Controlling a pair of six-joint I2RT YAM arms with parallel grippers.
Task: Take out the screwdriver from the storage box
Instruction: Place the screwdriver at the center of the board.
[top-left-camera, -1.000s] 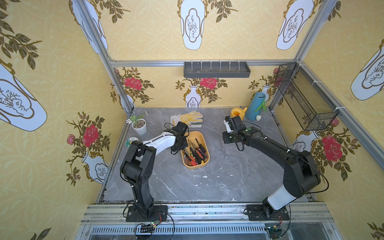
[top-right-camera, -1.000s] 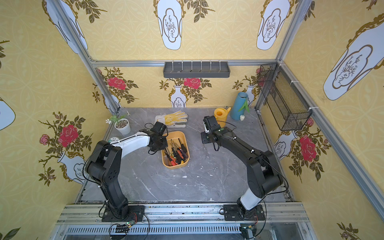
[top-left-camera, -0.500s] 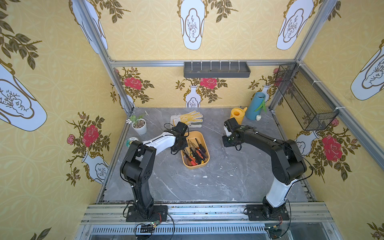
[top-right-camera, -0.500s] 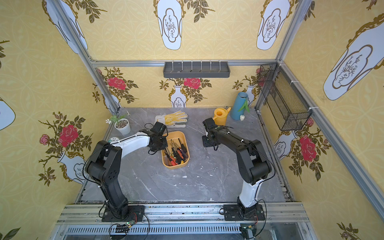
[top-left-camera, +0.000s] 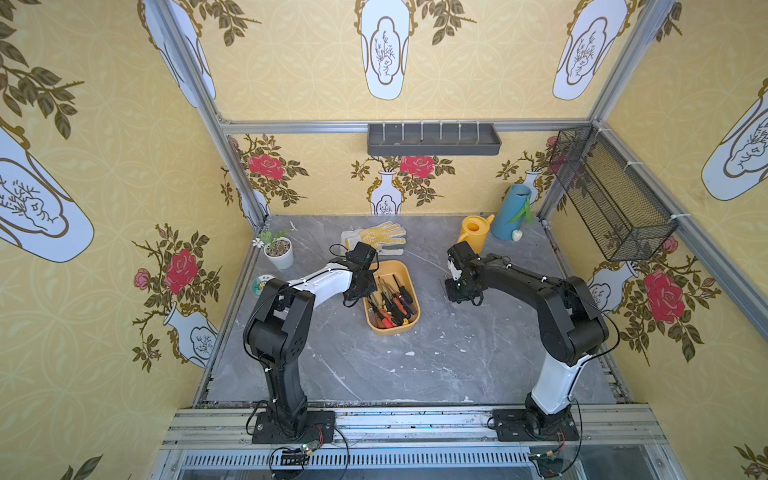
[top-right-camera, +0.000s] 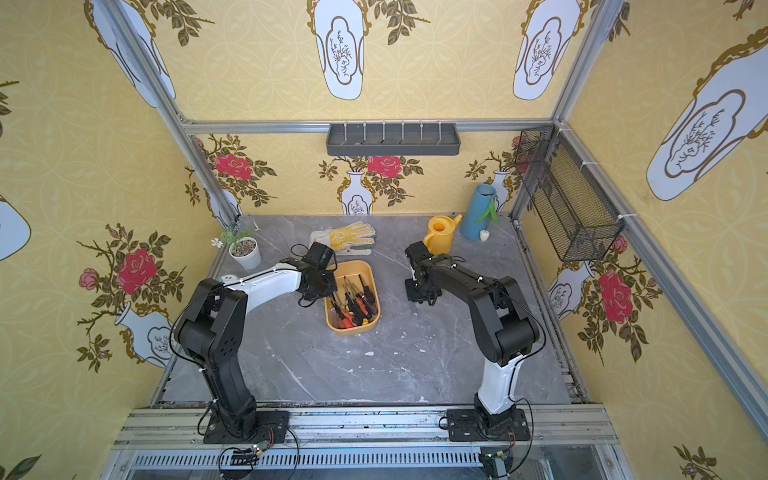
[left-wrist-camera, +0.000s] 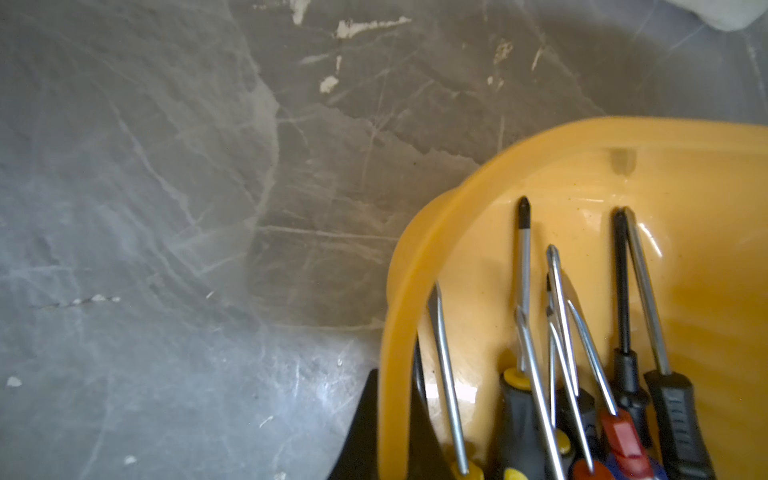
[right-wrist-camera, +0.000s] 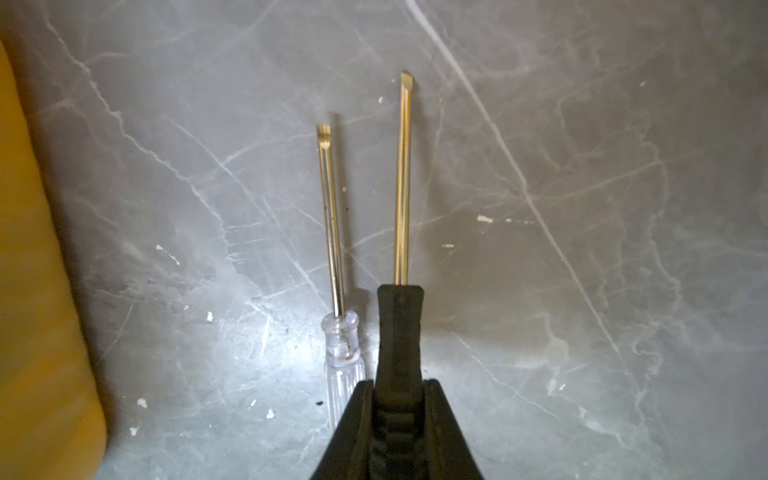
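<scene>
Currently, the left gripper (top-left-camera: 362, 287) is clamped on a side wall of the shallow yellow-orange plastic storage box (top-left-camera: 392, 331), with one finger (left-wrist-camera: 363, 436) outside the rim and the other inside. The storage box stands on the grey marble-patterned worktop (top-left-camera: 415, 365) and contains a pile of black-, red- and yellow-handled screwdrivers (left-wrist-camera: 561, 374). The right gripper (right-wrist-camera: 397, 395) is beside the storage box without touching it. It is closed on the handle of a black-handled flat-tipped screwdriver (right-wrist-camera: 400, 324), outside the box. Just beside this tool, a clear-handled screwdriver (right-wrist-camera: 341, 345) lies on the worktop, its shaft nearly parallel.
</scene>
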